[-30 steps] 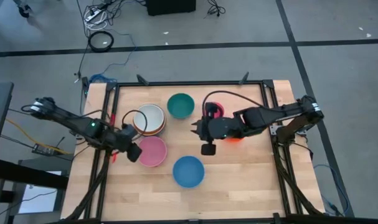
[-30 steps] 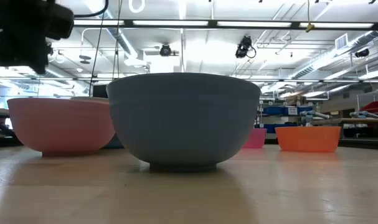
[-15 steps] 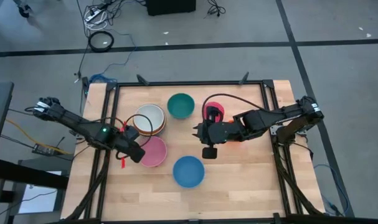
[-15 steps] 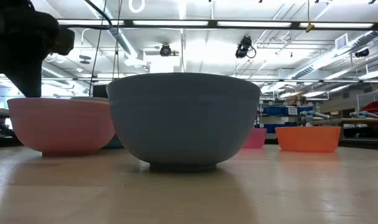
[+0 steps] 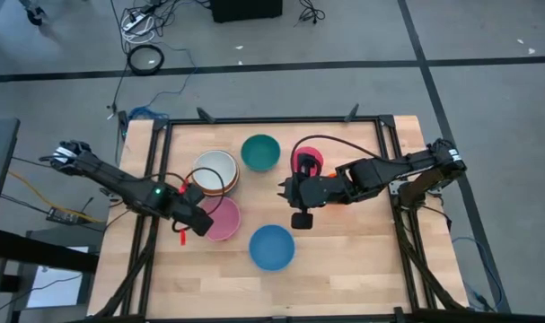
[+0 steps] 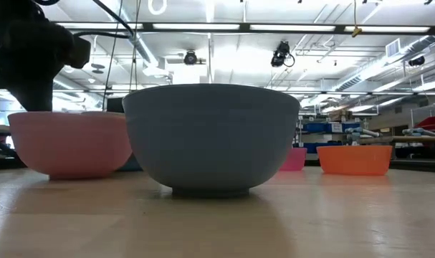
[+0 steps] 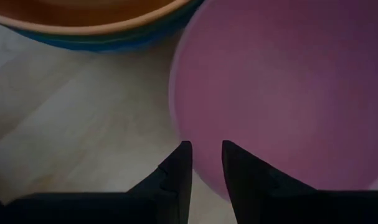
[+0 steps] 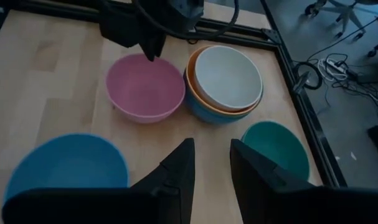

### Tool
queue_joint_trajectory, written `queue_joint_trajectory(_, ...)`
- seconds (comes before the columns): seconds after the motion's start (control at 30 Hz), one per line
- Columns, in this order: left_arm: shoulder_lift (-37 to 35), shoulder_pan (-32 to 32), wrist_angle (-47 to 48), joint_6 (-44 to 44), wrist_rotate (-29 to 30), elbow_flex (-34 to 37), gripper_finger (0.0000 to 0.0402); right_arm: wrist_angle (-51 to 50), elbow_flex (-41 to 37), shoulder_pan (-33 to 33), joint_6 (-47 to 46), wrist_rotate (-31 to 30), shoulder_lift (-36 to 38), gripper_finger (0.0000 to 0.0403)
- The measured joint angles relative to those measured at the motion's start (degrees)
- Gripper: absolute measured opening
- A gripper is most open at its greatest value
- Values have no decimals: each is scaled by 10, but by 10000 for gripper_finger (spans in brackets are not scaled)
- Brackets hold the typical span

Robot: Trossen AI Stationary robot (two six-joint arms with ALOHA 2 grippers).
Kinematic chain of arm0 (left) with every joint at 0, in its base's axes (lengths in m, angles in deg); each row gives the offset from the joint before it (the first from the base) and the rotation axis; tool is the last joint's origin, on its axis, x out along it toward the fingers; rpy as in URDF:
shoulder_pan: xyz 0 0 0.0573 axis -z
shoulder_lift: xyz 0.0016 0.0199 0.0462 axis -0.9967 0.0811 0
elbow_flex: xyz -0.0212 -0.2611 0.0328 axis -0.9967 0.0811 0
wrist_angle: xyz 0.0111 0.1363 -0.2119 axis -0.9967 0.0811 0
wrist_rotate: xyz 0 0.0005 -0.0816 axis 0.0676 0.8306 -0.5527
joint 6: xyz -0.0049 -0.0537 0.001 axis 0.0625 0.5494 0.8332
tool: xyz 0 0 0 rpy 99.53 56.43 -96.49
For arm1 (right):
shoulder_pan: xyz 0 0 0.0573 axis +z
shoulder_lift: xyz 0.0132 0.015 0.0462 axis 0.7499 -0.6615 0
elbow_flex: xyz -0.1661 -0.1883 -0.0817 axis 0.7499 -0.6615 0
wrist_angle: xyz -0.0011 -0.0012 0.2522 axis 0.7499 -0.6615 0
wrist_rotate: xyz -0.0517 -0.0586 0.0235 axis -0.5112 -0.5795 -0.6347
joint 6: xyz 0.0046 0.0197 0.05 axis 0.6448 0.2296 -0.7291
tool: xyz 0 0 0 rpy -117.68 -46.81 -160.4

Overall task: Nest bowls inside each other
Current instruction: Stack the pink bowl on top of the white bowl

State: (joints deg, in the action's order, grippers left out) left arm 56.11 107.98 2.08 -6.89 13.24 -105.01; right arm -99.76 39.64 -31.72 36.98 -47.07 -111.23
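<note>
Pale wood is what we see under everything: the table [image 5: 344, 260] carries all the plain round plastic bowls. The pink bowl [image 5: 222, 218] sits toward the left edge. Just behind it, toward the far edge, the white bowl [image 5: 217, 168] is nested in an orange bowl [image 8: 195, 93], which sits in a blue one whose rim barely shows. The teal bowl [image 5: 260, 152] stands near the far edge, right of that stack. The large light blue bowl [image 5: 272, 247] rests alone toward the near edge, about mid-table. A magenta bowl [image 5: 308, 161] lies by the right arm, and a red-orange bowl [image 6: 355, 159] shows nearer the camera in the low view.

The left gripper [image 7: 205, 163] is down at the pink bowl's left rim. Its jaws stand a narrow gap apart, straddling the rim's edge as far as we can tell; we cannot say whether they grip it.

The right gripper [image 8: 207, 158] hangs above the middle of the table, between the teal and light blue bowls. Its jaws are partly open and hold nothing.
</note>
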Motion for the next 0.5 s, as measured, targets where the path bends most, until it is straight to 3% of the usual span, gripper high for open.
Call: queue_joint_trajectory(0.5,58,0,0,2,10,0,97,-1,0,4,0,0,0,86)
